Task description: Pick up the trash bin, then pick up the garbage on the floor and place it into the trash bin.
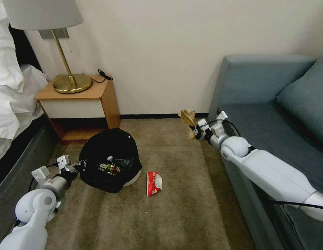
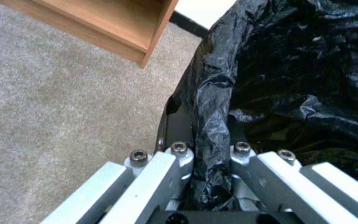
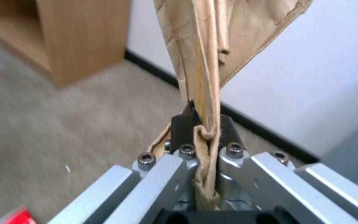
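A: What could go wrong from here?

B: The right tool [image 1: 196, 132], right of centre in the head view, is clamped on the brown paper bag [image 1: 187, 119] by a thin crumpled fold. The bag stands up above the jaws, well apart from the trash bin [image 1: 111, 160] at lower left. A thin fold could slide out or tear on the way across, I'd judge, and the bag would land back on the carpet [image 1: 189, 208].

A: And the bin?

B: The left tool [image 1: 79, 166] is closed on the bin's rim through the black liner [image 2: 212, 102]. If it pinches plastic more than rim, the bin could sag or tip. It already leans in the head view, and the wrappers [image 1: 111, 167] inside could spill.

A: Anything left on the floor?

B: The red-white packet [image 1: 154, 183], just beside the bin at lower centre.

A: What do the wrist views add?

B: The left wrist view shows the liner bunched between the closed jaws; the head view only shows the tool at the rim. The right wrist view shows how narrow the pinched fold [image 3: 206, 137] is. Only the head view shows the gap between bag and bin.
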Robot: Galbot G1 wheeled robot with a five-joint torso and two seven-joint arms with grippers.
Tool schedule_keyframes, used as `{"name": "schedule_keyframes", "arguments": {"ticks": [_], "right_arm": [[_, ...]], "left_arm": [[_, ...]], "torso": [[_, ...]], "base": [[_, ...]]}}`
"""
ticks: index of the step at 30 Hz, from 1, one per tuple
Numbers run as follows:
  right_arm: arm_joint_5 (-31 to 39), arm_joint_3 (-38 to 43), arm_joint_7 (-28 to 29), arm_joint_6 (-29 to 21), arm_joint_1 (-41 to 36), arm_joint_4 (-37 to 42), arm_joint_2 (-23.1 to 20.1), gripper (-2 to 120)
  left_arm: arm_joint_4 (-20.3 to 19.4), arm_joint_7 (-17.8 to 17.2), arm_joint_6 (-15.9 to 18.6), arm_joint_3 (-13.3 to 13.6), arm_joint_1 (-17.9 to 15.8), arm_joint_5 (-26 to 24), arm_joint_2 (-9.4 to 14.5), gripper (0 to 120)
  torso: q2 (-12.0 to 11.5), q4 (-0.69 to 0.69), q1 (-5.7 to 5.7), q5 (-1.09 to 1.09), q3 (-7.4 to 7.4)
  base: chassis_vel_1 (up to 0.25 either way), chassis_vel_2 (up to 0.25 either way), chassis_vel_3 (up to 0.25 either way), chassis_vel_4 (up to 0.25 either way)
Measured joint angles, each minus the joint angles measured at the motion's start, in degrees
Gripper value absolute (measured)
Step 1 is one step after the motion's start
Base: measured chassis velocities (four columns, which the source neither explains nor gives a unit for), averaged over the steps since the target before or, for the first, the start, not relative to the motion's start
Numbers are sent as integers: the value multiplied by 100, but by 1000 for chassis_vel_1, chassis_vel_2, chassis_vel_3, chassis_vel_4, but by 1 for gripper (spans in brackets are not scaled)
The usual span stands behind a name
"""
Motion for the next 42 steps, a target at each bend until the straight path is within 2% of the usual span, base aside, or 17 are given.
{"name": "schedule_keyframes", "arguments": {"ticks": [6,11,12,14,20,30,42], "right_arm": [[205,52,115,-50,130,634,-189,0],[717,-9,319,-61,599,1748,-304,0],[717,-9,319,-61,599,1748,-304,0],[1056,-240,480,-56,930,2347,-228,0],[1391,-820,694,49,1331,3009,-19,0],[1487,-1526,618,342,1592,3410,157,0],[1433,-2174,540,505,1646,3368,546,0]], "left_arm": [[37,9,12,42,12,40,20,4],[-35,13,14,95,19,146,14,4],[-35,13,14,95,19,146,14,4],[-44,13,17,141,17,207,-19,4],[-75,13,34,236,9,292,-98,4],[-204,14,94,308,-11,339,-168,4],[-268,14,110,487,19,419,-225,4]], "torso": [[0,-1,0,2,1],[0,0,0,-2,0],[0,0,0,-2,0],[0,0,0,-1,0],[0,0,0,0,0],[0,0,0,0,0],[0,0,0,0,0]], "base": [[0,0,0,0],[0,0,0,0],[0,0,0,0],[0,0,0,0],[0,0,0,0],[0,0,0,0],[0,0,0,0]]}}
